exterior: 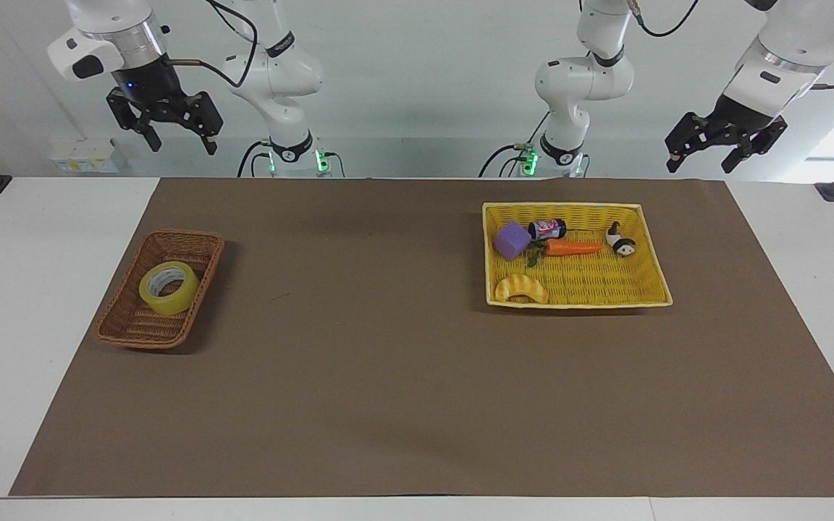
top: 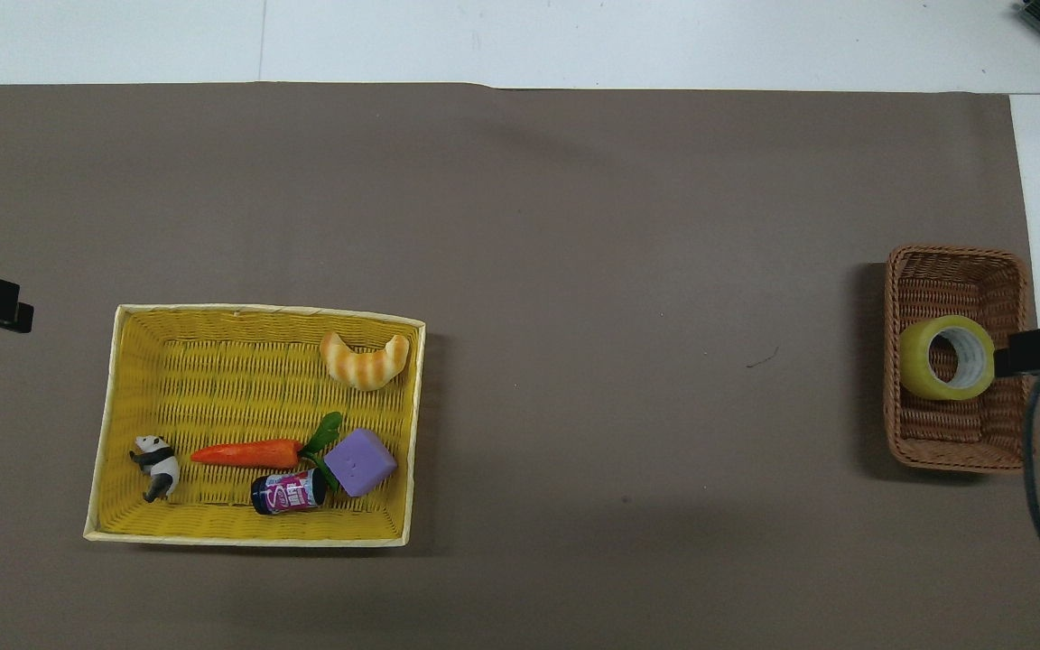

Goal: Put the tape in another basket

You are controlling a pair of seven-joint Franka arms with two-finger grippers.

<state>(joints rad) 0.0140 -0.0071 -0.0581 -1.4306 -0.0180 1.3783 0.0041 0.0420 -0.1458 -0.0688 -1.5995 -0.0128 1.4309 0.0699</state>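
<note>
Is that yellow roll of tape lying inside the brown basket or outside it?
Inside. The tape rests within the brown basket, its woven walls surrounding it.

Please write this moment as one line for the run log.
tape: in wicker basket | right gripper: open, raised | left gripper: open, raised | stage: grasp not yet begun
</note>
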